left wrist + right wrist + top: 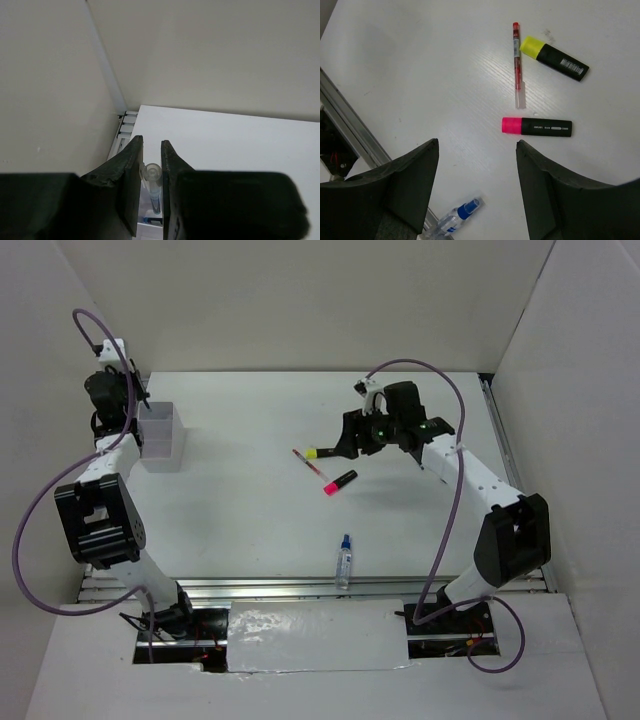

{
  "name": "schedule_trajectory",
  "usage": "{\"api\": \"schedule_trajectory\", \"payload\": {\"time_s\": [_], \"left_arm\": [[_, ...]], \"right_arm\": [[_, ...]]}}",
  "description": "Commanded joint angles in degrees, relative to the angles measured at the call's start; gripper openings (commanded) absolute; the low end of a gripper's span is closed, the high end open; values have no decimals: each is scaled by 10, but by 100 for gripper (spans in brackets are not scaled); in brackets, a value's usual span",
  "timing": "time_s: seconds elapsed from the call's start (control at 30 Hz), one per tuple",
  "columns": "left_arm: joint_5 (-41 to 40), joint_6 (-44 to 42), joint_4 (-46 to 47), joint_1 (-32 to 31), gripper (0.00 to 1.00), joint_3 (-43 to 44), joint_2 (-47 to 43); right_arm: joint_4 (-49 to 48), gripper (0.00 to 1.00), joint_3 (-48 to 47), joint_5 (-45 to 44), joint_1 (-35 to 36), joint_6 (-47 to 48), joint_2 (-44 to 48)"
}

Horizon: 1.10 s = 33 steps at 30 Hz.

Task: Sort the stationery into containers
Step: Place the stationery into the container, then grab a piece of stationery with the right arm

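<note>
The white translucent box (164, 438) stands at the far left of the table. My left gripper (138, 412) hangs just over it. In the left wrist view my left gripper (151, 141) is closed narrowly on a blue pen (154, 192) with a clear cap, and the pen points down into the box (148, 229). My right gripper (347, 444) is open and empty above the table's middle. Below it lie a red pen (517, 65), a yellow-capped highlighter (554, 58) and a pink-capped highlighter (536, 127). My right gripper (477, 143) is above all of them, touching none.
A small clear blue-capped bottle (345, 560) lies near the table's front edge, also in the right wrist view (452, 218). White walls enclose the table at the back and sides. A metal rail (350, 130) runs along the front edge.
</note>
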<state>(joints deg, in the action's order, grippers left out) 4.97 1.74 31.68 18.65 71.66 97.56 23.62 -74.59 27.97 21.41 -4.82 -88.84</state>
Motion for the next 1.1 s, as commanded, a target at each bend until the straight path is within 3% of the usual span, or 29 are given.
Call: {"api": "schedule_trajectory", "payload": {"time_s": [0.0,0.13,0.17,0.2,0.3,0.47,0.73,1.07], "left_arm": [[-3,-10,62,2,4,30,15],[-7,-10,63,2,12,30,30],[-6,-10,63,2,16,27,32],[-5,-10,64,2,28,22,31],[-6,-11,65,1,50,11,29],[-7,-10,56,0,62,11,21],[21,5,3,1,66,4,-41],[95,13,-72,1,70,-90,-201]], "right_arm": [[-17,70,-9,0,-8,3,4],[-16,70,-13,-14,-21,2,2],[-15,70,-13,-17,-24,1,2],[-14,70,-15,-16,-28,0,-2],[-7,69,-25,-13,-45,3,-12],[16,66,-48,-51,-53,31,-45],[81,47,-159,-137,36,82,-150],[136,40,-307,-192,134,94,-324]]}}
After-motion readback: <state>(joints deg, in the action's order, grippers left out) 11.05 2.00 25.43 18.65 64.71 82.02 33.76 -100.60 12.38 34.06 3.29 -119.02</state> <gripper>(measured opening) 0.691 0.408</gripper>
